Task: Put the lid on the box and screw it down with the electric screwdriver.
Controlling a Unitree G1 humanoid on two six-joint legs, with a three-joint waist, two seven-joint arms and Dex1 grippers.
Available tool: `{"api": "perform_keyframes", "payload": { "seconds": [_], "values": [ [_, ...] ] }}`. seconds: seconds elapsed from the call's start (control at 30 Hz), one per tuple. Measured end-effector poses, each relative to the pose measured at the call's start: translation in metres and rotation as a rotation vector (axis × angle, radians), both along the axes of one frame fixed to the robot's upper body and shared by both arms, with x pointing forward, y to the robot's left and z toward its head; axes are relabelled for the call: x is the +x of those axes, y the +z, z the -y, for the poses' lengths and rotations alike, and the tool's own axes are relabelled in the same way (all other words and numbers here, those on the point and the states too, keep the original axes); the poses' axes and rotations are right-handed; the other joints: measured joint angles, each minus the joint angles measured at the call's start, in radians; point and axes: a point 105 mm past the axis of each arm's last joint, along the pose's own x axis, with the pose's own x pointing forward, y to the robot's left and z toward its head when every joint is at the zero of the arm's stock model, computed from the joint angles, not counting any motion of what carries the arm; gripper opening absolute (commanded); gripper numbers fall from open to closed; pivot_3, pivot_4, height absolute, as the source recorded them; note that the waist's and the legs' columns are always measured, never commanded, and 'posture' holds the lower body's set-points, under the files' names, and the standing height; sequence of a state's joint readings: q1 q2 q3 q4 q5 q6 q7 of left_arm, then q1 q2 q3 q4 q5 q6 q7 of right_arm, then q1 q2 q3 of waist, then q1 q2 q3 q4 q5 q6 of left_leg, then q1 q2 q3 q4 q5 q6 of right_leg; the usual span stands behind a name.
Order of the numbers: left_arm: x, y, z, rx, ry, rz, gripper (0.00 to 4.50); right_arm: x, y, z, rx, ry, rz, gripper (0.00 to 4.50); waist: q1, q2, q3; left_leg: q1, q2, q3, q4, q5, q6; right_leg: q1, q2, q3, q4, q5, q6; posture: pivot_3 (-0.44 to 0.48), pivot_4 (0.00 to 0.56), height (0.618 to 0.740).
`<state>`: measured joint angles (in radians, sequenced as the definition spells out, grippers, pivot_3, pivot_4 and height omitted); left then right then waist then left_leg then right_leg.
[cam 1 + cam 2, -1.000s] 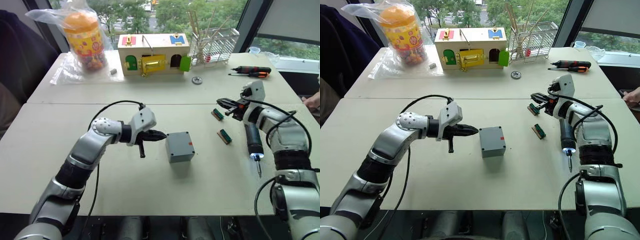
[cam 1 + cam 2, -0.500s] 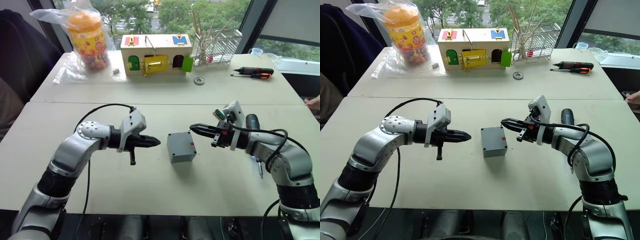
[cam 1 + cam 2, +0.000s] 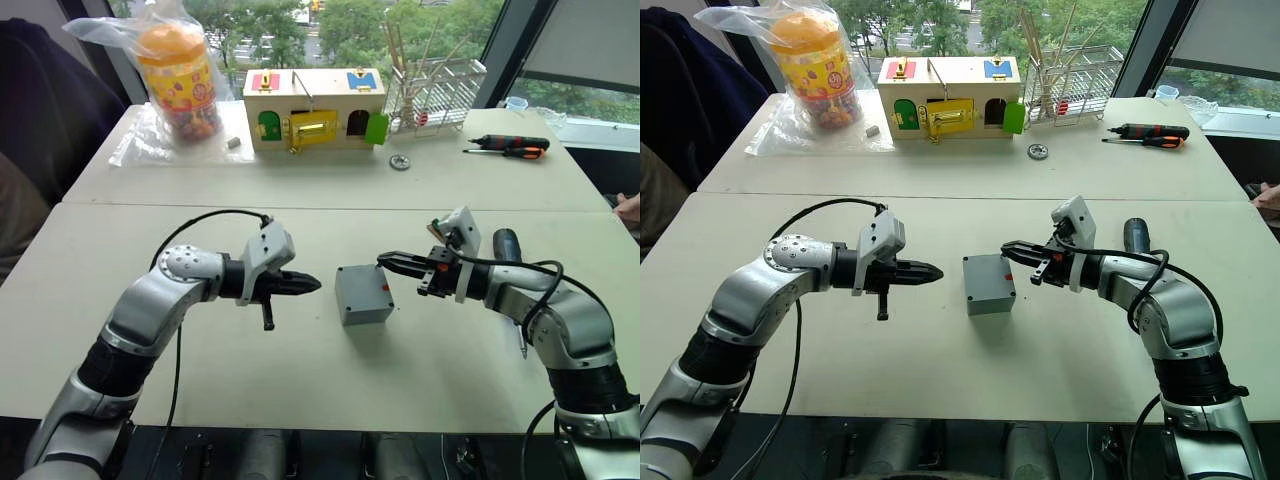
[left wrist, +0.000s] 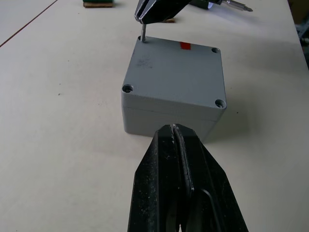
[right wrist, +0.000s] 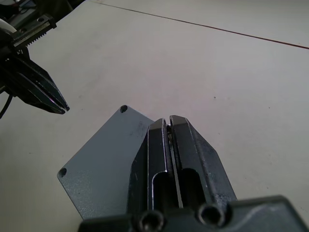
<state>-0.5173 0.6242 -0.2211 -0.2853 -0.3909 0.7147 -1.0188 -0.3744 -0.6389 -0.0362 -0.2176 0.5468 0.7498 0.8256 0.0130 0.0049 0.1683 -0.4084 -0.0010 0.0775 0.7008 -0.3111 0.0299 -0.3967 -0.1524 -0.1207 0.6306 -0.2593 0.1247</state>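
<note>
The box (image 3: 362, 293) sits mid-surface with the lid (image 4: 176, 77) already on; right end effector (image 3: 385, 261), swung in from the far right, now pinches a screw (image 4: 143, 33) over a corner hole; left end effector (image 3: 310, 284) waits closed; electric screwdriver (image 3: 507, 247) unused.

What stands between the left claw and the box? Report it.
Nothing visible does. The left claw, shut, points at the box across bare table. The right claw, shut on a screw, is at the box's far corner, outside that gap.
</note>
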Motion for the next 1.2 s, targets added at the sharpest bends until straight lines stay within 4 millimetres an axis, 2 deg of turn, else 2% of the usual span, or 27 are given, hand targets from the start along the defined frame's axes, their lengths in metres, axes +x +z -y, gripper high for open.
{"api": "perform_keyframes", "payload": {
  "seconds": [0.77, 0.87, 1.03, 1.1, 1.13, 1.2],
  "values": [
    [0.002, 0.0, 0.003, -0.013, -0.003, 0.012, 0.0, 0.001, -0.008, 0.001, -0.041, 0.0, -0.012, 0.03, 0.0, 0.0, 0.0, 0.0, 0.0, 0.0, 0.0, 0.0, 0.0, 0.0, 0.0, 0.0, 0.0, 0.0, 0.0, 0.0, 0.15, 0.705],
    [0.001, 0.0, 0.003, -0.016, -0.006, 0.01, 0.0, 0.001, -0.008, 0.0, -0.041, 0.005, -0.014, 0.85, 0.0, 0.0, 0.0, 0.0, 0.0, 0.0, 0.0, 0.0, 0.0, 0.0, 0.0, 0.0, 0.0, 0.0, 0.0, 0.0, 0.15, 0.705],
    [0.004, 0.003, 0.01, -0.048, 0.025, 0.005, 0.0, -0.001, -0.009, 0.003, -0.059, 0.014, -0.029, 3.35, 0.001, 0.0, 0.0, 0.0, 0.0, 0.0, 0.0, 0.0, 0.0, 0.0, 0.0, 0.0, 0.0, 0.0, 0.0, 0.0, 0.15, 0.705],
    [0.005, 0.006, 0.013, -0.064, 0.022, 0.021, 0.0, 0.001, -0.004, 0.01, -0.075, -0.008, -0.021, 4.19, 0.0, 0.0, 0.0, 0.0, 0.0, 0.0, 0.0, 0.0, 0.0, 0.0, 0.0, 0.0, 0.0, 0.0, 0.0, 0.0, 0.15, 0.705],
    [0.004, 0.009, 0.015, -0.073, 0.014, 0.03, 0.0, 0.003, -0.001, 0.013, -0.077, -0.019, -0.013, 4.48, 0.0, 0.0, 0.0, 0.0, 0.0, 0.0, 0.0, 0.0, 0.0, 0.0, 0.0, 0.0, 0.0, 0.0, 0.0, 0.0, 0.15, 0.705],
    [0.003, 0.014, 0.021, -0.1, 0.001, 0.042, 0.0, 0.005, 0.011, 0.025, -0.061, -0.062, -0.013, 4.48, 0.003, 0.0, 0.0, 0.0, 0.0, 0.0, 0.0, 0.0, 0.0, 0.0, 0.0, 0.0, 0.0, 0.0, 0.0, 0.0, 0.15, 0.705]
  ]
}}
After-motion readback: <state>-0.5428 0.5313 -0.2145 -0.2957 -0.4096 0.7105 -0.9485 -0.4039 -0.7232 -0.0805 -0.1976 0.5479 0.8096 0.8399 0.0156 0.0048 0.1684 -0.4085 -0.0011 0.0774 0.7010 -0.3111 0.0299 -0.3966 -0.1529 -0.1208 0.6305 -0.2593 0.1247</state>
